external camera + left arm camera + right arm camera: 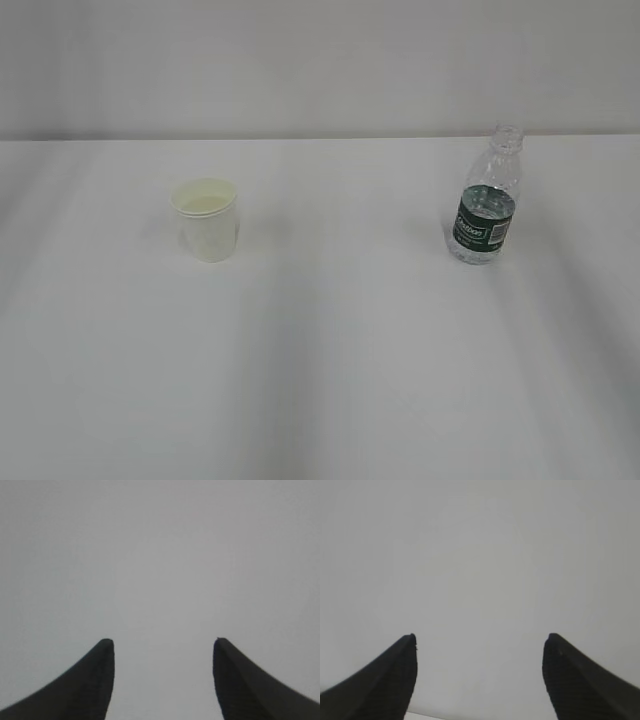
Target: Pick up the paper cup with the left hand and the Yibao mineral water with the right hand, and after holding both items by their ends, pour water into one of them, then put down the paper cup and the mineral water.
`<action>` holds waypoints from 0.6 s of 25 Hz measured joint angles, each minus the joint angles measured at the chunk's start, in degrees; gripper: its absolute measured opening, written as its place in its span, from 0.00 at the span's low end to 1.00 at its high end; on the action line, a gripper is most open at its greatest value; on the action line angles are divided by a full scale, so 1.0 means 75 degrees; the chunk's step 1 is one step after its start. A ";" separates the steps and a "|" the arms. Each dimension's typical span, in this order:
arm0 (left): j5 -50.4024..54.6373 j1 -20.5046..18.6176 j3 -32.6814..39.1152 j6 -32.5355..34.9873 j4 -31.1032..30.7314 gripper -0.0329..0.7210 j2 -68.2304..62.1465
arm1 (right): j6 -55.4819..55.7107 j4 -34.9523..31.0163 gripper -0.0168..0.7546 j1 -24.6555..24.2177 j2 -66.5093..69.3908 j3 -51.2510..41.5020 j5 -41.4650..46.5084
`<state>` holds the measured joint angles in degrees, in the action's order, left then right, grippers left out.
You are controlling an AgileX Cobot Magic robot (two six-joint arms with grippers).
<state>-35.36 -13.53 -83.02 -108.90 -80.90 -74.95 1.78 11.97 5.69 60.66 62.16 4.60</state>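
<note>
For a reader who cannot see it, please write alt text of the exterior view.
A white paper cup stands upright at the left of a white table, and an uncapped water bottle with a dark green label stands at the right. No arm shows.

Left hand (162, 680): only two dark fingertips show, bases cut off by the lower edge. Right hand (480, 677): likewise cropped. Yibao mineral water (484, 200): white label lettering too small to read. Paper cup (206, 219): contents indistinct.
</note>
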 joint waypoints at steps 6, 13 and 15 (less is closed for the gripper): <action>0.0000 0.0000 -0.0017 -0.0712 0.0236 0.64 0.0000 | 0.0000 0.0045 0.79 0.0000 -0.0282 0.0000 0.0344; -0.0275 0.0000 -0.0372 -0.1148 0.0725 0.64 0.0000 | 0.0000 0.0062 0.79 0.0000 -0.0769 0.0000 0.0710; -0.0362 0.0000 -0.0736 -0.1335 0.0616 0.64 0.0000 | 0.0000 0.0062 0.79 0.0000 -0.0909 0.0000 0.0741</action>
<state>-38.08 -13.53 -88.55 -118.91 -76.29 -74.95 1.78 12.43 5.69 53.84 62.16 10.15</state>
